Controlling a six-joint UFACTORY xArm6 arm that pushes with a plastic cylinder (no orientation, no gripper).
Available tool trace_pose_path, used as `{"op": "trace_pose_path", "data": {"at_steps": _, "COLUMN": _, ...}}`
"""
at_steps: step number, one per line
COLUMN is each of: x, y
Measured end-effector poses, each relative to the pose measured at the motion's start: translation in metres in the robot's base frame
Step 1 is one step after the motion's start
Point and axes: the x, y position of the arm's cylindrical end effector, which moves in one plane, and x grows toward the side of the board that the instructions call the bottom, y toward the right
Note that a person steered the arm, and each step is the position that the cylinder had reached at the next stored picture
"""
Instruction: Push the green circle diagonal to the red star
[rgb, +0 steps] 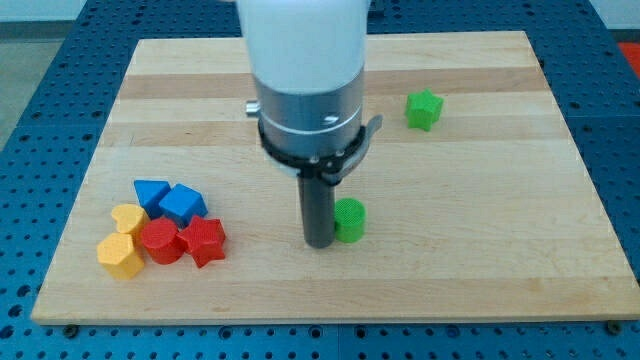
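Observation:
The green circle (350, 220) stands on the wooden board a little right of the middle, near the view's bottom. My tip (319, 243) is at its left side, touching or nearly touching it. The red star (205, 240) lies at the view's lower left, at the right end of a cluster of blocks, well to the left of the green circle and my tip.
The cluster by the red star holds a red circle (159, 241), a yellow heart (128, 217), a yellow block (120, 255), and two blue blocks (152, 192) (182, 204). A green star (423, 109) lies at the upper right. The wooden board (500, 200) ends near all sides.

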Motion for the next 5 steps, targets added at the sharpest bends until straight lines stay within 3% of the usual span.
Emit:
{"op": "trace_pose_path", "data": {"at_steps": 1, "x": -0.013, "y": 0.014}}
{"op": "trace_pose_path", "data": {"at_steps": 5, "x": 0.000, "y": 0.084}}
